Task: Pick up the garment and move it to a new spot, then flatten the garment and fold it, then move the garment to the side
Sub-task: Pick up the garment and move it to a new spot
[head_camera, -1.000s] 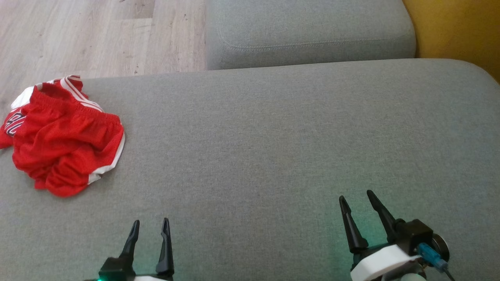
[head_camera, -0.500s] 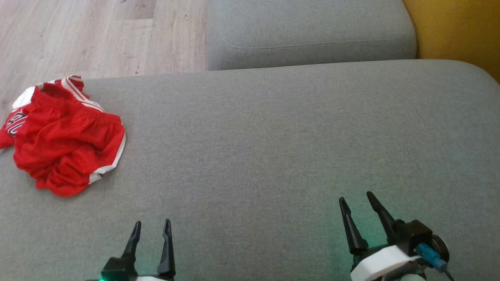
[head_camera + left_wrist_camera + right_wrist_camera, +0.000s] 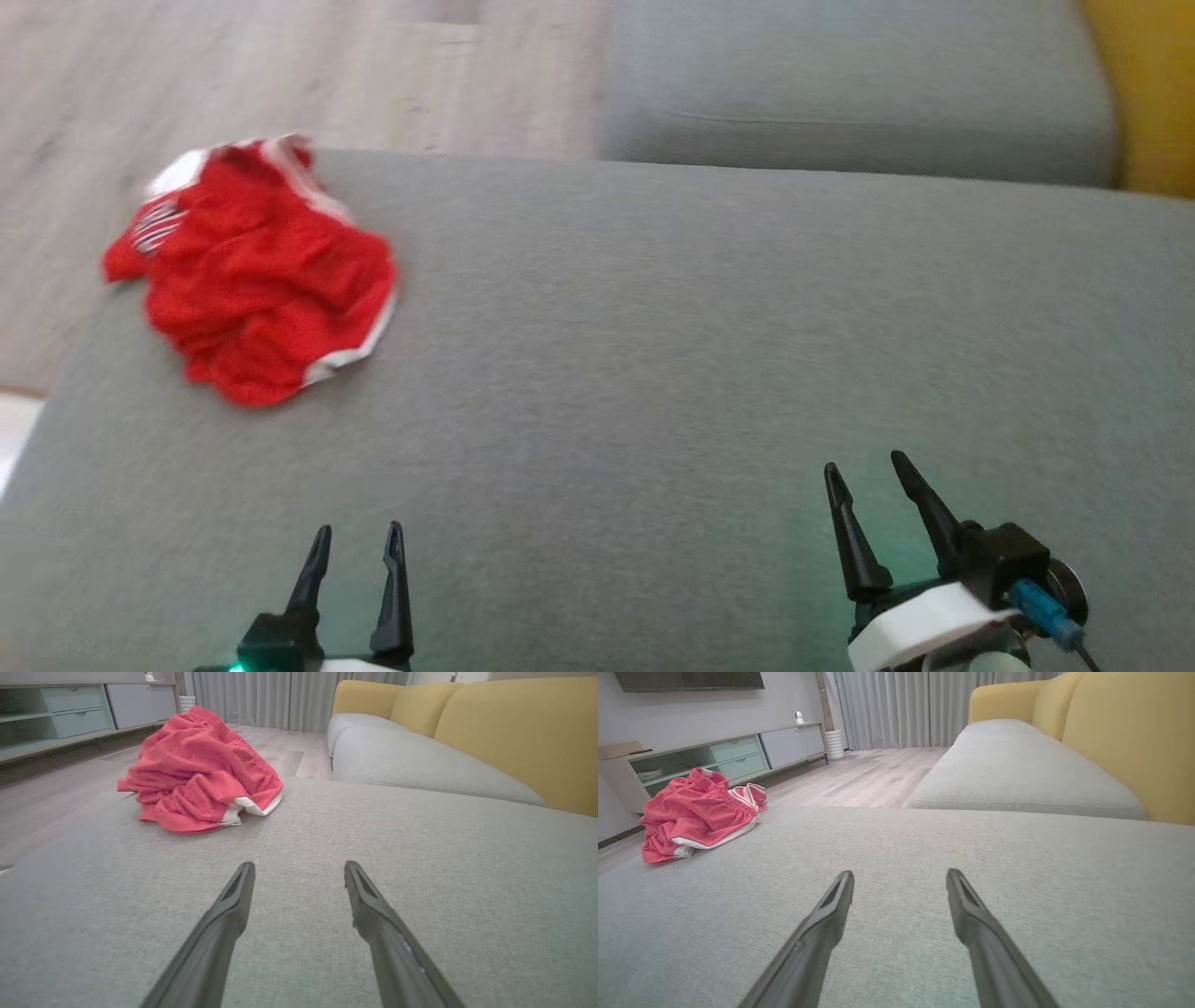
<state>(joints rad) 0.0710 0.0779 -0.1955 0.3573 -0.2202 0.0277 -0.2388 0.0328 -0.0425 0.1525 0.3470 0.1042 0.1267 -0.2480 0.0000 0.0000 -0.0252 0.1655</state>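
Crumpled red mesh garment with white trim (image 3: 257, 280), at ten o'clock on the grey fabric sofa cushion (image 3: 653, 327), well apart from left gripper (image 3: 359, 528) at seven o'clock and right gripper (image 3: 864, 462) at five o'clock, both jaws spread wide, empty.

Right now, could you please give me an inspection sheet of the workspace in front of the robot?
Surface: grey cushion, flat, smooth.
Job's things: red garment, white trim, crumpled in a heap near the cushion's far left corner, not yet picked up.
Clutter: nothing seen.
Grippers: left pincer open, holding nothing; right pincer open, holding nothing; both apart from the garment.
Cables: blue plug with a thin lead at the right wrist.
Surroundings: wooden floor, second cushion, yellow backrest, cabinet, curtains.
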